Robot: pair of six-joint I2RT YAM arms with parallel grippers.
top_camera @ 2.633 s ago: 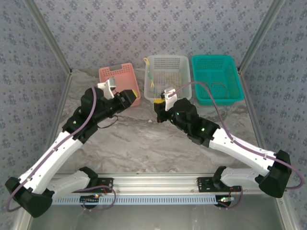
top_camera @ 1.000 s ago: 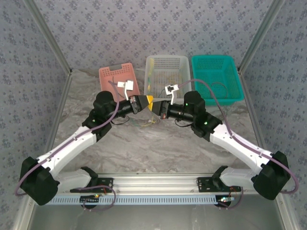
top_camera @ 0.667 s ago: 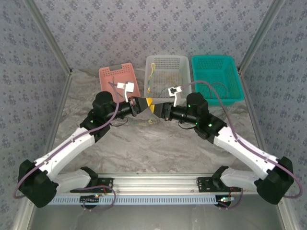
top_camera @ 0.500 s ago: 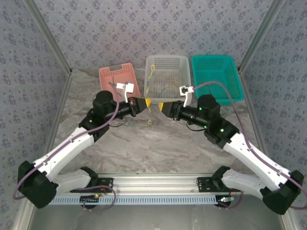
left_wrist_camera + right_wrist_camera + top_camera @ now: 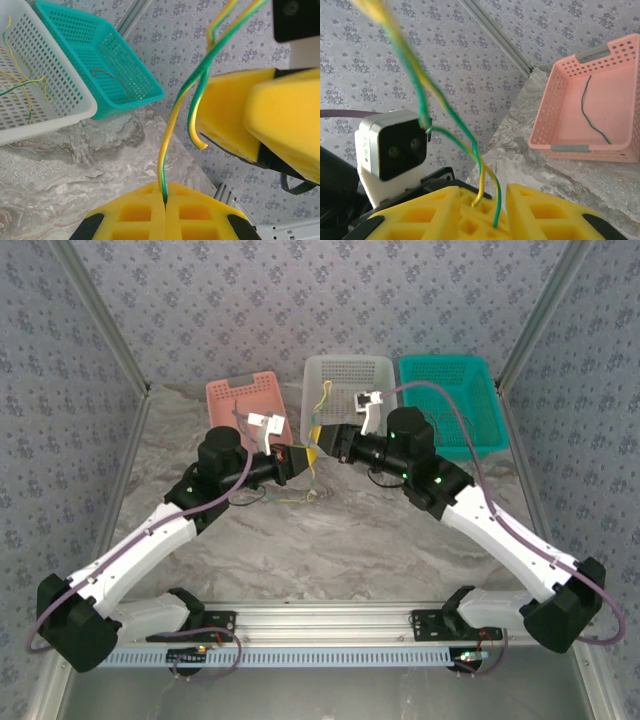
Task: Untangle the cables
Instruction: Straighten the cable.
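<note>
marble table [image 5: 330, 540] underneath, white basket [image 5: 385, 370] at its far side. left gripper [image 5: 165, 205] clamped tight on the yellow-green cables [image 5: 172, 125], held up off the table. right gripper [image 5: 482, 202] close alongside, jaws apart, loose cable ends dangling between them.

At 6 o'clock the left gripper [image 5: 165, 194] has its yellow pads pressed together on a yellow-green cable [image 5: 168, 131]. The cable climbs toward 1 o'clock and crosses a second strand [image 5: 192, 125], whose free end hangs just beside the right gripper [image 5: 252, 115] at 3 o'clock. At 10 o'clock a white basket [image 5: 50, 116] holds loose wires [image 5: 31, 84]. At 11 o'clock a teal basket [image 5: 131, 102] holds a dark cable [image 5: 107, 80].
</note>
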